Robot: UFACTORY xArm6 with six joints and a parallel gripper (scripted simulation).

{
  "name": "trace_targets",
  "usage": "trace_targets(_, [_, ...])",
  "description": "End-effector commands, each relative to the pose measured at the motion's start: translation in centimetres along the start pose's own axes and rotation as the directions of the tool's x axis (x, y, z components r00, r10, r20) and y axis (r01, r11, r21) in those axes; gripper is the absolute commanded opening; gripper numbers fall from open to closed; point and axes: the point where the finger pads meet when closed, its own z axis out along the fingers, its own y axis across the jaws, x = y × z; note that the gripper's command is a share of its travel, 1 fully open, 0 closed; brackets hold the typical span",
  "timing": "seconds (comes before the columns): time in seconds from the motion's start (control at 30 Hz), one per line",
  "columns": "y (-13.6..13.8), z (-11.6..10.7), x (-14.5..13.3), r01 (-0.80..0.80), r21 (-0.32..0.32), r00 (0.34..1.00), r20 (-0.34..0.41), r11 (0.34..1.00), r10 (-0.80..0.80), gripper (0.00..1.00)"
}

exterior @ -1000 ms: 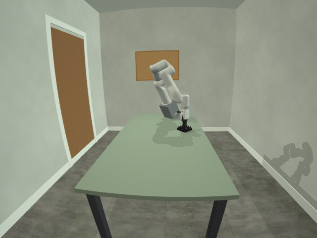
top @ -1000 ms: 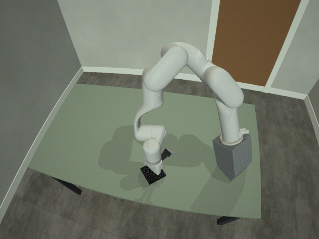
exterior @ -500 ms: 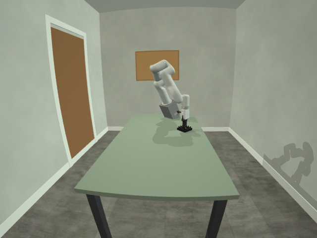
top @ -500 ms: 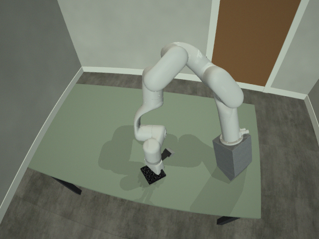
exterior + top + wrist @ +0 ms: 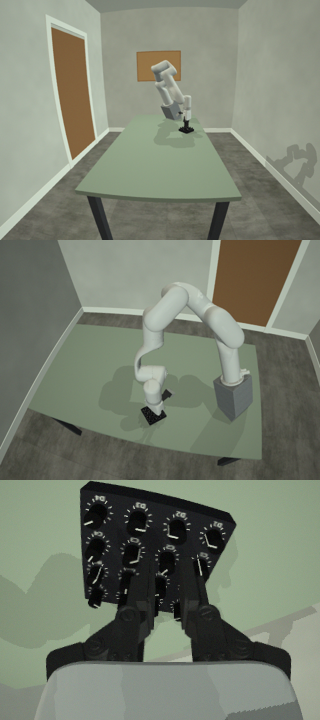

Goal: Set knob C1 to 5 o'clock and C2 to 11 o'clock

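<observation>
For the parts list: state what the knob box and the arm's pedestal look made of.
Knob box: matte black, probably plastic; flat dark faces with white printed marks, no shine. Pedestal: plain grey block, matte, maybe painted metal; the look leaves it open.
</observation>
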Motion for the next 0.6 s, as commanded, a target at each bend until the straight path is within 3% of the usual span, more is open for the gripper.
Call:
trace_targets(0.0, [-0.05,-0.08,-0.11,0.0,0.001,1.0,0.003,1.0,0.0,0.19])
trace_targets(0.57, [-0.05,0.08,-0.11,0.0,0.001,1.0,0.003,1.0,0.0,0.19])
